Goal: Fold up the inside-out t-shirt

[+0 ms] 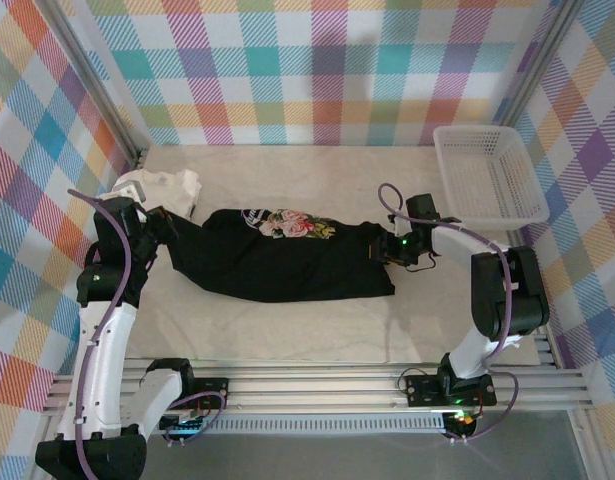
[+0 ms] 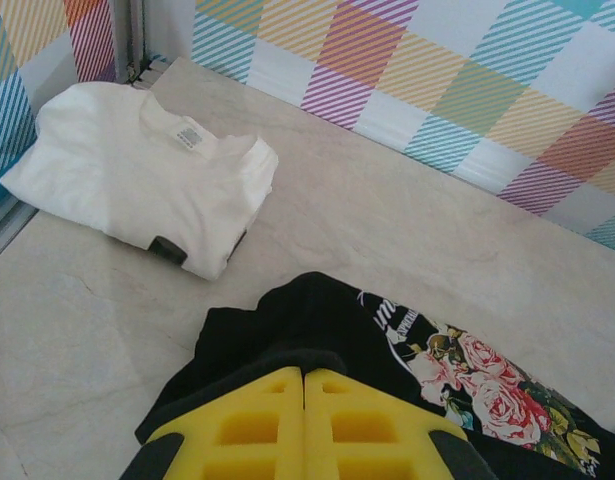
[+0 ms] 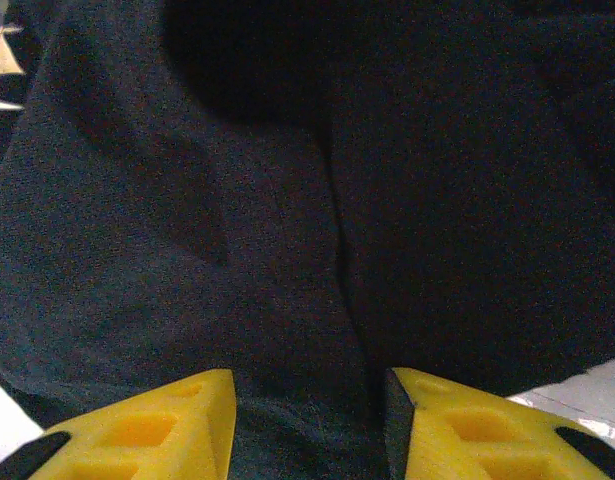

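Observation:
The inside-out t-shirt [image 1: 287,262] is black with a rose print [image 1: 292,226] and lies stretched left to right across the middle of the table. My left gripper [image 1: 167,226] is at the shirt's left end, shut, with a black fold [image 2: 307,345] pinched at its yellow fingertips [image 2: 267,400]. At the shirt's right end is my right gripper [image 1: 387,246]. In the right wrist view it [image 3: 309,385] stands open just above the dark cloth [image 3: 287,200], which runs under and between its fingers [image 3: 167,420].
A smaller white folded t-shirt [image 1: 169,186] [image 2: 137,165] lies by the back left wall, just beyond the left gripper. A white plastic basket [image 1: 489,172] sits at the back right. Checked walls close in three sides. Bare table [image 1: 287,330] lies in front of the shirt.

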You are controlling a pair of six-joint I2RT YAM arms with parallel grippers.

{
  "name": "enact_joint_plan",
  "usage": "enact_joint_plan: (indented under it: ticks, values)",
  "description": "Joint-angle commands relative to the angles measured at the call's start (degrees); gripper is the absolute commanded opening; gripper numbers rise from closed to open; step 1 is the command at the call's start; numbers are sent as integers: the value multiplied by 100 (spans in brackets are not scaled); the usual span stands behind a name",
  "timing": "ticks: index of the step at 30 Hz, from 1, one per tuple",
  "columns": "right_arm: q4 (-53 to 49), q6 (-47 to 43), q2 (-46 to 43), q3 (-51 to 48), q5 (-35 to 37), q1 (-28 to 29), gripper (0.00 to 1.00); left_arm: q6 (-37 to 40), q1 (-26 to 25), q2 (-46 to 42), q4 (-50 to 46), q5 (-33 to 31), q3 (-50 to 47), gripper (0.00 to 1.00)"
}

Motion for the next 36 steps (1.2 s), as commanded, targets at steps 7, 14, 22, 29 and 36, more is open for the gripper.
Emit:
enact_joint_plan:
  ticks: [7,14,22,29,36]
  values:
    - [-104,-30,-379,-95,-308,53,32,82,110,-58,165,85,-2,0]
    - [-49,-59,-164,-10,-306,128,27,75,112,-52,179,131,-18,0]
    - [-269,-273,23,120,352,237,30,67,112,-80,197,176,-31,0]
    - [-292,-363,126,133,473,284,22,66,112,-70,196,184,-31,0]
    - [-413,-327,-434,253,340,282,0,-56,112,-14,98,99,89,0]
